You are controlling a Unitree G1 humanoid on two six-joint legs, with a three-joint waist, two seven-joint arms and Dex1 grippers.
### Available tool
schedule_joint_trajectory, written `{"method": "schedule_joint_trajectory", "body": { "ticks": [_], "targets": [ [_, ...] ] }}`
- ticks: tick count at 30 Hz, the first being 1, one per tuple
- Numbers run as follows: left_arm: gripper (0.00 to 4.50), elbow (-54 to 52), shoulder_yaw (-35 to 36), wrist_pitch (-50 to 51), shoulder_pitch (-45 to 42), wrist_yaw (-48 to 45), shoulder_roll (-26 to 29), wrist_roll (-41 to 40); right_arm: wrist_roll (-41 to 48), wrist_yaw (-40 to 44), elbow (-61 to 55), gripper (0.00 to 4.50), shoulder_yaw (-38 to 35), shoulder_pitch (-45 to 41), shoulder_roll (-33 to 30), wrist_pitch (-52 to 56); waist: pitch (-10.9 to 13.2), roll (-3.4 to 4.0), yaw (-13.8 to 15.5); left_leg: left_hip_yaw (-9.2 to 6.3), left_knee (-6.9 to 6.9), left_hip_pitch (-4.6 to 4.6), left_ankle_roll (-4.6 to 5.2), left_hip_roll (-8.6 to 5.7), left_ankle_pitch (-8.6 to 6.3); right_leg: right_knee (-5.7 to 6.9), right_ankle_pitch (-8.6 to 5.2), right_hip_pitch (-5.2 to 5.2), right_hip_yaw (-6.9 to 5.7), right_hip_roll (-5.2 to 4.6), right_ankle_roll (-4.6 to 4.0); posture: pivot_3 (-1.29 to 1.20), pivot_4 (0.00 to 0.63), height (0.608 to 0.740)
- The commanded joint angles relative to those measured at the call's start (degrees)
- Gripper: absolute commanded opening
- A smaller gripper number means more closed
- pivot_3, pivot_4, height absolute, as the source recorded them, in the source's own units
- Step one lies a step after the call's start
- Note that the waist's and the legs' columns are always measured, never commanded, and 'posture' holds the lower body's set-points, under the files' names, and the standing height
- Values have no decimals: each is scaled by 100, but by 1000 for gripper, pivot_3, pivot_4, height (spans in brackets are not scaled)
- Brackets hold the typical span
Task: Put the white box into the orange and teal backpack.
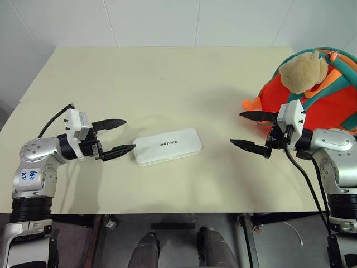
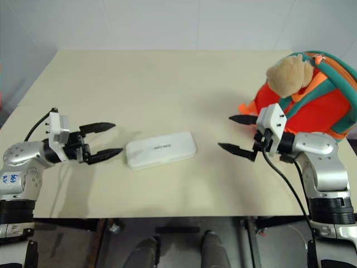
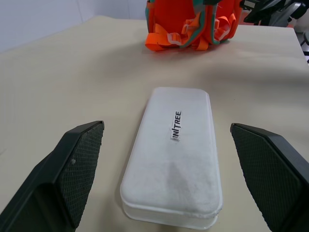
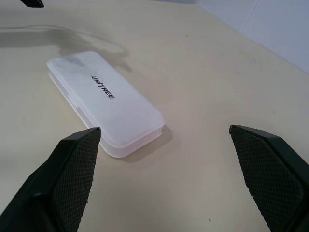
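Observation:
The white box (image 1: 167, 146) lies flat on the cream table (image 1: 167, 78), lettering up, near the front middle. My left gripper (image 1: 119, 136) hovers open just left of the box's short end, fingers pointing at it and touching nothing. Out to the right of the box, my right gripper (image 1: 249, 129) also stands open and empty, with a wide gap of table between it and the box. The orange and teal backpack (image 1: 329, 100) sits at the table's right edge behind the right gripper, a tan plush toy (image 1: 303, 71) on top. The left wrist view shows the box (image 3: 175, 150) between the fingers, the backpack (image 3: 193, 21) beyond.
A white wall rises behind the table's far edge. The table's front edge is crossed by both arms. A black cable (image 1: 304, 178) hangs from the right wrist. Bare tabletop spreads behind the box and between it and the backpack.

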Motion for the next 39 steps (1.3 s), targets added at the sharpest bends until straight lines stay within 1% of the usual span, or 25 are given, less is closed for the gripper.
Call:
{"method": "schedule_joint_trajectory", "body": {
  "ticks": [1, 7, 11, 15, 18, 21, 23, 27, 29, 30, 32, 33, 36, 39],
  "targets": [
    [4500, -79, 82, -2, -80, -2, 97, -23, 88, 8, -159, 4485, -150, -3, -139, -21, 0, 0, 1, 0, 0, 0, 0, 0, 0, 0, 0, 0, 0, 0, 0, 0, 150, 740],
    [4500, -212, 89, 125, 10, 12, 122, -60, 22, 67, 21, 4485, -38, -118, -102, -86, 0, 0, 0, 0, 1, 0, 0, 0, 0, 0, 0, 0, 0, 0, 0, 0, 150, 740],
    [4500, -376, 312, 314, 137, 58, 220, -212, 40, 126, 91, 4485, 136, -293, 63, -98, 0, 0, -24, 0, 1, 0, 0, 0, 0, 1, 0, 0, 0, 0, 0, 0, 150, 740],
    [4500, -593, 548, 506, 437, 53, 401, -319, 67, 215, 88, 4485, 339, -465, 239, -84, 0, 1, -38, 0, 0, 1, 0, 1, 0, 3, 0, -1, 0, 1, 0, 0, 150, 740],
    [4500, -637, 680, 422, 736, 76, 454, -251, 10, 235, 182, 4485, 476, -517, 392, -149, 0, 1, -35, 0, -1, 1, 0, 1, 0, 2, 0, -1, 0, 0, 0, 0, 150, 740],
    [3874, -661, 782, 447, 1013, 124, 492, -226, -95, 211, 328, 3868, 603, -582, 515, -162, 1, 1, -24, 0, 0, 1, 0, 1, 0, 2, -1, -1, 0, 0, -1, 0, 150, 740],
    [3249, -586, 819, 405, 1198, 205, 513, -138, -185, 214, 617, 3178, 740, -744, 628, -145, 1, 1, -22, 0, 0, 1, 0, 1, 0, 2, -1, -1, 0, 0, -1, 0, 150, 740],
    [1922, -357, 797, 130, 1239, 618, 368, 160, -759, 7, 1593, 1682, 1059, -1127, 889, -585, 0, 1, -25, 0, 1, 4, 0, 1, 1, 3, 0, 0, 0, 1, -3, 0, 150, 740],
    [1303, -440, 759, 180, 1247, 710, 356, 167, -945, 16, 1842, 1007, 1181, -1235, 957, -733, 1, 1, -24, 0, 0, 5, -1, 1, 1, 4, 0, 0, 0, 1, -3, 0, 150, 740],
    [909, -480, 733, 199, 1252, 762, 344, 179, -1004, 44, 1939, 605, 1225, -1271, 981, -772, 1, 1, -24, 0, -2, 4, -1, 1, 1, 4, 0, -2, 0, 1, -3, 0, 150, 740],
    [314, -581, 654, 257, 1283, 890, 294, 228, -1177, 2, 2204, 2, 1306, -1364, 1036, -866, 1, 2, -17, 0, -4, 3, -1, 1, 0, 3, 0, -2, 0, 0, -3, 0, 150, 740],
    [12, -639, 608, 331, 1306, 928, 246, 197, -1123, 204, 2226, 0, 1371, -1372, 1025, -719, 1, 2, -14, 0, -4, 2, -1, 1, 0, 3, 0, -3, 0, 0, -3, 0, 150, 740],
    [12, -652, 386, 305, 1319, 1202, 39, 379, -1271, 280, 2417, 0, 1525, -1439, 1108, -692, 1, 2, -9, 0, -5, 1, -1, 1, -1, 1, 0, -3, 0, -1, -3, 0, 150, 740],
    [12, -601, 235, 267, 1263, 1511, -220, 523, -1609, 17, 2734, 0, 1684, -1582, 1268, -843, 1, 1, -20, 0, -2, 3, -1, 0, -1, 6, 1, -3, 0, 0, -2, 0, 150, 740]
  ]
}}
